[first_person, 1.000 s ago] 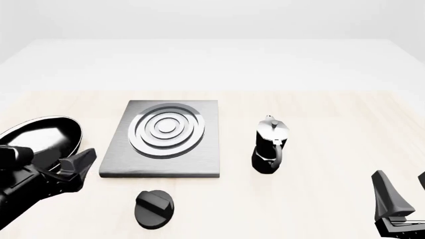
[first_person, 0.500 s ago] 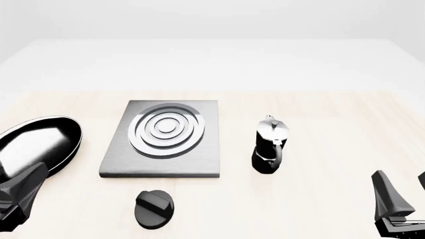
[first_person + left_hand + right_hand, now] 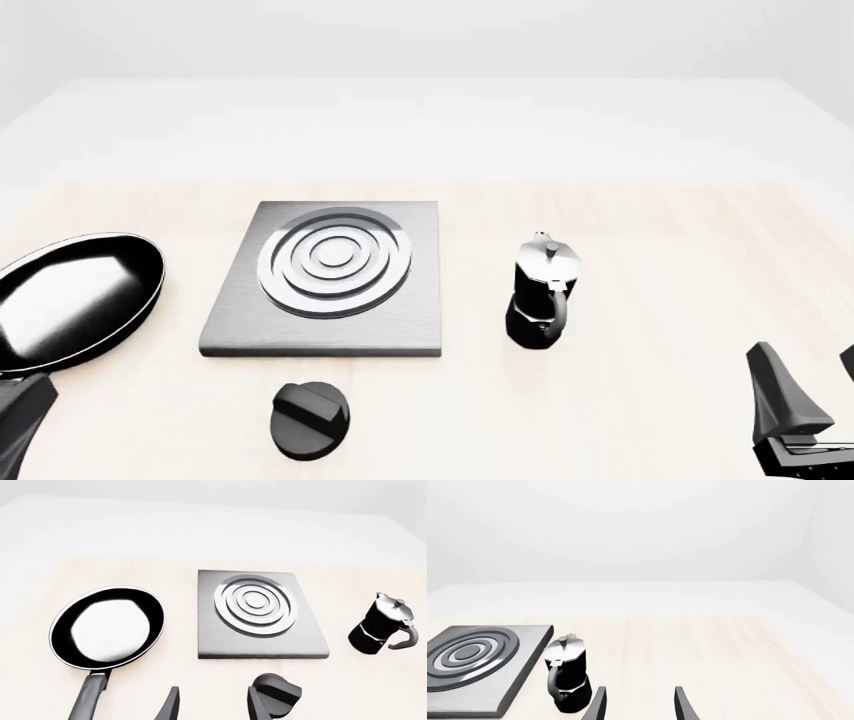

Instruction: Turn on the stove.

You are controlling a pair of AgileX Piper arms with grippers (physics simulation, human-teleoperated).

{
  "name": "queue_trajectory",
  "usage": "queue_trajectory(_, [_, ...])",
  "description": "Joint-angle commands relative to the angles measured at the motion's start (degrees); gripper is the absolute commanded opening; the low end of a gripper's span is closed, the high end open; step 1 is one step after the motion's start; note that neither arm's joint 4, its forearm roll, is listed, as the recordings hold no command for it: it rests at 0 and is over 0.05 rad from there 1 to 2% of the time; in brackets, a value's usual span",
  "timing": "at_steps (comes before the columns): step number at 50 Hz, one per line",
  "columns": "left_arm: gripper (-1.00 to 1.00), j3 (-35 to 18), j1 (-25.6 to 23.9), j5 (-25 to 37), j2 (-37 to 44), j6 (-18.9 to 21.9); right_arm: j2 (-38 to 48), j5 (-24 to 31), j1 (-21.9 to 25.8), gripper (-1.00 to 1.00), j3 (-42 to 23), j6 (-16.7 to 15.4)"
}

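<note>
The stove (image 3: 414, 322) is a flat grey metal slab with silver burner rings (image 3: 340, 262) at the table's middle left. Its round black ridged knob (image 3: 310, 418) lies apart, just in front of the slab. My left gripper (image 3: 19, 420) is low at the front left corner, near the pan's handle end, and far left of the knob. In the left wrist view it (image 3: 213, 707) is open and empty, with the knob (image 3: 275, 697) by one finger and the stove (image 3: 220, 640) beyond. My right gripper (image 3: 811, 395) is at the front right. The right wrist view shows it (image 3: 639, 705) open and empty.
A black frying pan (image 3: 74, 300) lies left of the stove and also shows in the left wrist view (image 3: 110, 627). A small black-and-silver moka pot (image 3: 543, 295) stands right of the stove, and close ahead of my right gripper in the right wrist view (image 3: 567, 677).
My left arm has drawn back and down toward the front left corner, uncovering the pan. The right arm and all objects have not moved.
</note>
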Motion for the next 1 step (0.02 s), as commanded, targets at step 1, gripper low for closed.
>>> queue_trajectory(1, [1.00,-1.8,1.0,4.4,-1.3,0.0,0.0,0.0,0.0,1.00,0.0,0.0])
